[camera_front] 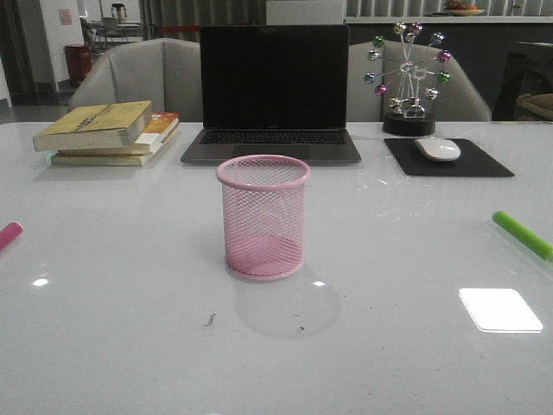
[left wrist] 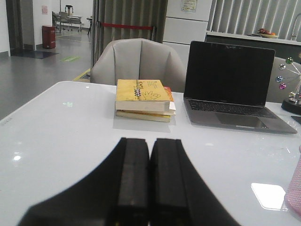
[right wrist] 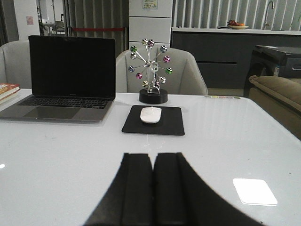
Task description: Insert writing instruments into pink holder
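Pink mesh holder [camera_front: 263,216] stands empty mid-desk, pink marker [camera_front: 9,234] far left of it, green marker [camera_front: 522,234] far right; both end effectors [left wrist: 149,174] [right wrist: 153,183], pressed together, should spread before reaching outward.

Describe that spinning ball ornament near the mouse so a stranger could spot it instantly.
Start at the open black-screened laptop at the back of the white table. Right of it lies a black mouse pad with a white mouse. Behind it stands the ornament: metal spokes tipped with coloured shiny balls on a round black base, the only wheel-shaped thing.
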### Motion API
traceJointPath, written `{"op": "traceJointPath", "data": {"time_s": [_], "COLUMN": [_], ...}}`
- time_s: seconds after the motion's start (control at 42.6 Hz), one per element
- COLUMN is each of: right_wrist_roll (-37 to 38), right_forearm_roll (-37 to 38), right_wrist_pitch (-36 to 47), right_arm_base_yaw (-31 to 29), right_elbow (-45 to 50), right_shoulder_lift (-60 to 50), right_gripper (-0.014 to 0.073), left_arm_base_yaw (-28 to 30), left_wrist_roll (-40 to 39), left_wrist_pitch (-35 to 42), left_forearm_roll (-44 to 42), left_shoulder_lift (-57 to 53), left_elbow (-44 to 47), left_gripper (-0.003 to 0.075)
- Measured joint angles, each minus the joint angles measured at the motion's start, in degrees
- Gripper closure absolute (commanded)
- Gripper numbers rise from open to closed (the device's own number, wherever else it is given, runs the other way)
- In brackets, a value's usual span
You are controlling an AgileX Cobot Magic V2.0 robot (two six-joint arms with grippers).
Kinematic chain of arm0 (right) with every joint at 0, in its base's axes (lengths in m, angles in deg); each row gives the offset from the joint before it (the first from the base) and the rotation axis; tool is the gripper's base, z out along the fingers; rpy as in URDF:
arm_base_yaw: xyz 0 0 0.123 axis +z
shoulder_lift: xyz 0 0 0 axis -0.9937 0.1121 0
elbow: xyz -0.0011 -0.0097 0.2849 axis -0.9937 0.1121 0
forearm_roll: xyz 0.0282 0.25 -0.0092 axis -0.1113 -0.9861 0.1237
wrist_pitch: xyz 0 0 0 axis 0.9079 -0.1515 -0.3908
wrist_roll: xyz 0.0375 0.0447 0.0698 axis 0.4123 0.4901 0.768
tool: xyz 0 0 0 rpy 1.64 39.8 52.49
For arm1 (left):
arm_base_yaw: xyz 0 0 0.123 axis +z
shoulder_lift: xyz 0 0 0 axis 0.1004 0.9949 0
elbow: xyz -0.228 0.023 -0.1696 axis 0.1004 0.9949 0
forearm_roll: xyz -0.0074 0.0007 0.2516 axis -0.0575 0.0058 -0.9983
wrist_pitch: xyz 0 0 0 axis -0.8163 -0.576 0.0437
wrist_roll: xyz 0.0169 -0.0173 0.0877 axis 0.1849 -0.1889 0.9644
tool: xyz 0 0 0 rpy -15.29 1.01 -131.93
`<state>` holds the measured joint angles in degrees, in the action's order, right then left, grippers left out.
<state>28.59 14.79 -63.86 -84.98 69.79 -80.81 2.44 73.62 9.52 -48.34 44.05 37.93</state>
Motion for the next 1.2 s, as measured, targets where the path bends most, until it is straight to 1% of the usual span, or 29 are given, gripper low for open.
{"op": "traceJointPath", "data": {"time_s": [0.728, 0.845, 0.939, 0.986, 1.056, 1.197], "right_wrist_roll": [0.0, 0.0, 0.0, 0.0, 0.0, 0.0], "right_forearm_roll": [0.0, 0.0, 0.0, 0.0, 0.0, 0.0], "right_wrist_pitch": [0.4, 2.6, 4.9, 4.8, 3.6, -1.4], "right_arm_base_yaw": [0.0, 0.0, 0.0, 0.0, 0.0, 0.0], "right_elbow": [0.0, 0.0, -0.1, -1.3, -4.4, -14.1], "right_shoulder_lift": [0.0, 0.0, 0.0, 0.0, 0.0, 0.0], "right_gripper": [0.054, 0.054, 0.054, 0.054, 0.054, 0.054], "left_arm_base_yaw": [0.0, 0.0, 0.0, 0.0, 0.0, 0.0], "left_wrist_roll": [0.0, 0.0, 0.0, 0.0, 0.0, 0.0], "left_wrist_pitch": [0.2, 2.3, 7.1, 9.1, 9.6, 6.4], "left_forearm_roll": [0.0, 0.0, 0.0, 0.0, 0.0, 0.0], "left_shoulder_lift": [0.0, 0.0, 0.0, 0.0, 0.0, 0.0], "left_elbow": [0.0, 0.0, 0.0, -0.5, -2.3, -10.3], "left_gripper": [0.0628, 0.0627, 0.0627, 0.0628, 0.0627, 0.0627]}}
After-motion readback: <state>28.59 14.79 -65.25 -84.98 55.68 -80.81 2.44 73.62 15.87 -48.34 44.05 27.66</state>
